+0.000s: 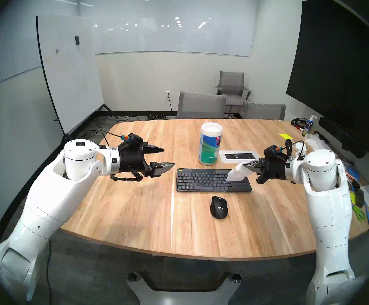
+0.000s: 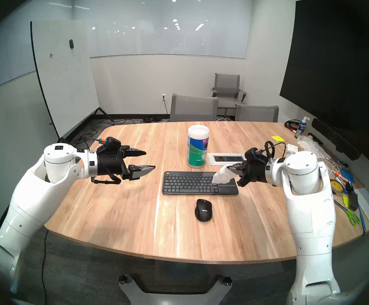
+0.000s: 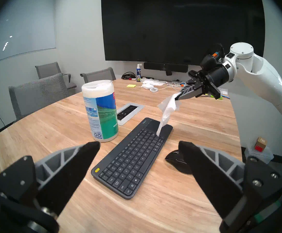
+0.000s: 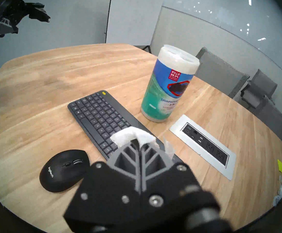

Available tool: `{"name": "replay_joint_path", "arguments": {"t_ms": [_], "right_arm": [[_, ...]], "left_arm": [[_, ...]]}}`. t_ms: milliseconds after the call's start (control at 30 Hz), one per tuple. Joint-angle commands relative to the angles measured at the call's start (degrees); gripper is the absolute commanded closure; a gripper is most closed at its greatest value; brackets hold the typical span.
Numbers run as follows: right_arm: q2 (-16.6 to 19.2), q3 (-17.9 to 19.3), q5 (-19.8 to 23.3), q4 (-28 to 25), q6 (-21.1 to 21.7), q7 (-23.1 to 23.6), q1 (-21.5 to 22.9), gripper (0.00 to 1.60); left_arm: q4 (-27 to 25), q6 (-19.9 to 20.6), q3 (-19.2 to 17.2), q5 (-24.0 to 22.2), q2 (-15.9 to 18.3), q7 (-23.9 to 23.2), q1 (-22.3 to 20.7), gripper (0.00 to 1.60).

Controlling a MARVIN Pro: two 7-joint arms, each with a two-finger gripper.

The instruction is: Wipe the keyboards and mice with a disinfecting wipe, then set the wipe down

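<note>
A slim black keyboard (image 1: 210, 180) (image 2: 196, 183) (image 3: 133, 157) (image 4: 99, 120) lies mid-table, yellow button at its far left corner. The black mouse (image 1: 218, 207) (image 2: 203, 210) (image 4: 63, 170) sits in front of it. My right gripper (image 1: 246, 166) (image 2: 231, 167) (image 3: 177, 98) (image 4: 137, 140) is shut on the white disinfecting wipe (image 1: 236, 172) (image 2: 221, 175) (image 3: 168, 108) (image 4: 130, 135). The wipe hangs over the keyboard's right end near the touchpad, its lower tip at the keys. My left gripper (image 1: 168, 157) (image 2: 149, 160) (image 3: 138, 146) hovers open and empty to the keyboard's left.
A tall wipes canister (image 1: 210, 144) (image 2: 198, 146) (image 3: 100, 110) (image 4: 168, 84) stands just behind the keyboard. A power outlet plate (image 1: 238, 156) (image 4: 202, 146) is set into the table (image 1: 135, 210). Cables, tissues, scissors and a spray bottle (image 1: 309, 125) clutter the right edge. Chairs stand behind.
</note>
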Motion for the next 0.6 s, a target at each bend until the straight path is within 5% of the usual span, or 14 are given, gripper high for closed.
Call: {"name": "replay_joint_path", "arguments": {"t_ms": [0,567], "right_arm": [[-1.55,-2.89,-3.01,1.12,1.07,-3.49,1.23,1.6],[-3.44,-5.42,-8.52,6.17,1.69,-10.48,2.83,1.6]], "left_arm": [[-0.61,-0.05,-0.37,-0.08,0.05,0.05,-0.41,0.0],[-0.61,-0.06,-0.37,-0.09,0.05,0.05,-0.41,0.0]]}}
